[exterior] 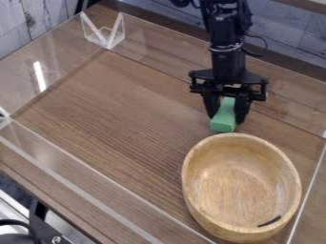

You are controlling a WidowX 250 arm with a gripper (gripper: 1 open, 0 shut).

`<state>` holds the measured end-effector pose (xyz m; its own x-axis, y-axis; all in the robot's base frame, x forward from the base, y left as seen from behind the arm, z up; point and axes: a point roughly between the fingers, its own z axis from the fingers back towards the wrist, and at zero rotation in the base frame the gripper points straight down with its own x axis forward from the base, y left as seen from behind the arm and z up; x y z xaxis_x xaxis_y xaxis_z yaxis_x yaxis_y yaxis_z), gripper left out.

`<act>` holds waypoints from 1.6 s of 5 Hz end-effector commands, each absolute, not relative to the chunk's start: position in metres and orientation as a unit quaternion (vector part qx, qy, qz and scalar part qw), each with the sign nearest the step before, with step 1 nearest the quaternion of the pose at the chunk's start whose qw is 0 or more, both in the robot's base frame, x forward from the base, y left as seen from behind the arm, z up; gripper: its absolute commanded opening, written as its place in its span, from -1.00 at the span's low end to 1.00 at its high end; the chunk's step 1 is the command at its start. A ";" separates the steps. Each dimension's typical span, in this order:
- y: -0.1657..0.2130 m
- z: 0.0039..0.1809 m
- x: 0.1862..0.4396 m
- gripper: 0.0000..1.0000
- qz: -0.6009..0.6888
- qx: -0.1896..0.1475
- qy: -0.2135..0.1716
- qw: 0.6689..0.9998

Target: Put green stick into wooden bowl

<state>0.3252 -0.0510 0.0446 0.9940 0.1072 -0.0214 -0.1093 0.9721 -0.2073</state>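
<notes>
Carrying the load toward the wooden bowl (pixel 242 186) on the bench (pixel 114 105), the claw (pixel 230 107) is clamping the green stick (pixel 226 117), hanging just behind the bowl's far rim. Advisable: clearing that rim fully before releasing over the centre.

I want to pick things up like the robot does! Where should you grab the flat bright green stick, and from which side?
Best from above, around its middle, pinching the two sides. The flat bright green stick is held roughly level, and the black gripper is shut across its middle that way, pointing down. Those sides probably give the fingers a steady hold, leaving the near end free to go into the round wooden bowl.
</notes>
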 end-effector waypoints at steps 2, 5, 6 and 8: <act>-0.058 0.069 0.338 -1.00 0.032 -0.114 -0.041 0.992; -0.061 0.084 0.339 -1.00 0.023 -0.127 -0.052 0.990; -0.061 0.104 0.340 -1.00 0.022 -0.140 -0.065 0.988; -0.068 0.126 0.326 -1.00 -0.006 -0.163 -0.074 0.984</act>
